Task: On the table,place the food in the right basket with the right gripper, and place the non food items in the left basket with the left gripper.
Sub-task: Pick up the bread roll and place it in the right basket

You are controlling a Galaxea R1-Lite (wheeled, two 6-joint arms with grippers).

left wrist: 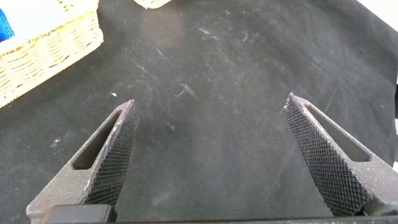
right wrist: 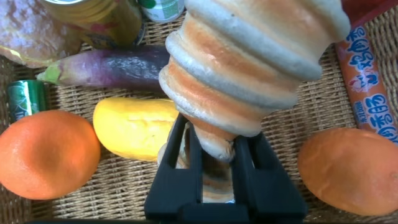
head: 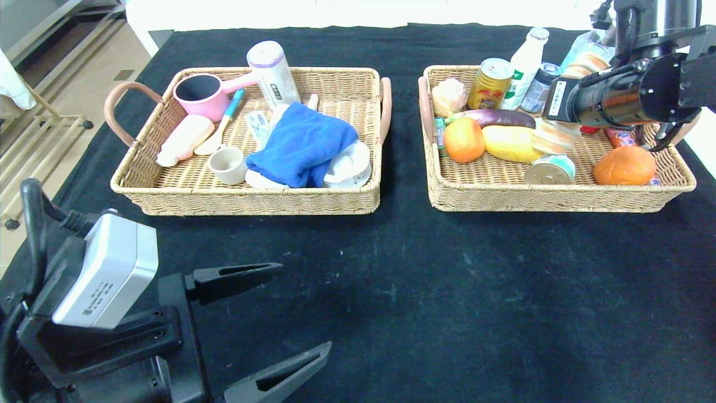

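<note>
Left gripper (head: 279,313) spread wide above table (head: 447,291), blue cloth (head: 302,145) in left basket (head: 246,201), right gripper (right wrist: 217,155) pinching bread roll (right wrist: 249,68) over right basket (head: 559,198)

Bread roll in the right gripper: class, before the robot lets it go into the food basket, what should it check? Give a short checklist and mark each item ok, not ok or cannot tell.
1. Right gripper grips the bread roll: ok, fingers pinch its narrow end.
2. Roll is over the right basket: ok, basket weave lies below it.
3. Free landing spot: cannot tell; the yellow fruit and an orange crowd one side, a bun the other.
4. Table has no food left on it: ok in the head view.
5. Left gripper is out of the way: ok, open and empty over the table, near the left basket.
</note>
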